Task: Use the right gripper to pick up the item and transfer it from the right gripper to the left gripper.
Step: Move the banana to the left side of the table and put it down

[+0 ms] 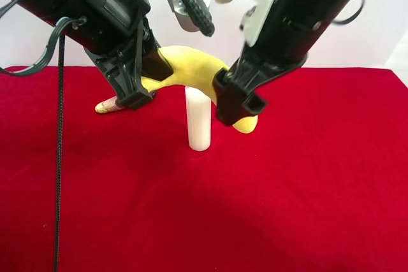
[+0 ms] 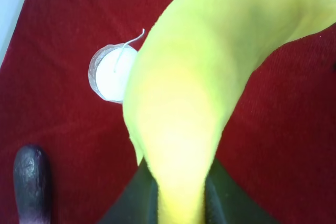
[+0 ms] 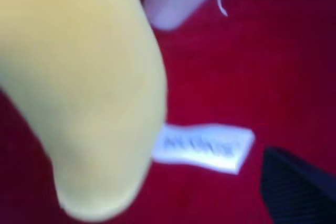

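The curved yellow plush banana (image 1: 191, 68) hangs in the air, arched over the tall white cylinder candle (image 1: 198, 119) and clear of the red cloth surface (image 1: 306, 189). The left pincer (image 1: 145, 86), on the arm trailing a loose black cable (image 1: 59, 157), is clamped on the banana's narrow end at the candle's 10 o'clock. Its wrist view shows the plush squeezed between dark fingers.

The right pincer (image 1: 239, 103) sits around the thick end at 3 o'clock but looks parted. In its wrist view the one visible finger (image 3: 296, 187) stands off the banana, with the white fabric tag (image 3: 202, 148) between them.

Pick-up and the left's grasp appear done. What is left, I judge, is the right arm drawing clear. The candle directly beneath could be knocked over. A dark purple eggplant (image 2: 31, 187) lies apart from the candle, out of the way.
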Motion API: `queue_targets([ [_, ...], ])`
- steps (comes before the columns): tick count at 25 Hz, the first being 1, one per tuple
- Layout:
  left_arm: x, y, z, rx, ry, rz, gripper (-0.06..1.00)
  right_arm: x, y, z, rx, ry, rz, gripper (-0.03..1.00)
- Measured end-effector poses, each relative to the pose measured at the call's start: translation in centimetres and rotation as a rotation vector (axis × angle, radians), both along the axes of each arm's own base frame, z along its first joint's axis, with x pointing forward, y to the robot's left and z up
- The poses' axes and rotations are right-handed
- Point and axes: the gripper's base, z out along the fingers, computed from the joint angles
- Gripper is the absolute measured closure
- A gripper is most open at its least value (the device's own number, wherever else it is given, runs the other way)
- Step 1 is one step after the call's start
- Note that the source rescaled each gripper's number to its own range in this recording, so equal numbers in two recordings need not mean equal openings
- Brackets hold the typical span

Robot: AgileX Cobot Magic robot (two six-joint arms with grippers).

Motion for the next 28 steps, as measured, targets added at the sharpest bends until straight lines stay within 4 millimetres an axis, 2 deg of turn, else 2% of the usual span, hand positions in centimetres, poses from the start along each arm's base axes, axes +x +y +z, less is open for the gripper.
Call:
queue_targets([
  [6,0.0,0.0,0.0,0.006,0.005,0.000,0.94,-2.2,-2.2,4.1,0.079,-0.064,-0.064,-0.03],
  [8,-0.1,0.1,-0.1,0.019,0.017,0.001,0.94,-3.6,-3.3,5.5,0.134,-0.087,-0.086,-0.03],
  [10,-0.2,0.3,-0.3,0.038,0.028,0.002,0.94,-5.1,-4.6,6.0,0.166,-0.098,-0.096,-0.03],
  [12,-0.2,0.4,-0.3,0.049,0.031,0.002,0.94,-7.1,-6.3,5.2,0.169,-0.093,-0.100,-0.03],
  [17,-0.2,0.4,-0.3,0.055,0.028,0.002,0.94,-12.4,-11.2,0.8,0.148,-0.056,-0.124,-0.03],
  [20,-0.2,0.4,-0.3,0.055,0.028,0.002,0.94,-15.7,-14.2,-1.1,0.196,-0.095,-0.128,-0.03],
  [23,-0.2,0.4,-0.3,0.054,0.028,0.002,0.94,-18.0,-16.3,-2.6,0.312,-0.199,-0.132,-0.03],
  [28,-0.2,0.4,-0.3,0.054,0.028,0.002,0.94,-20.2,-18.3,-4.3,0.485,-0.343,-0.142,-0.03],
])
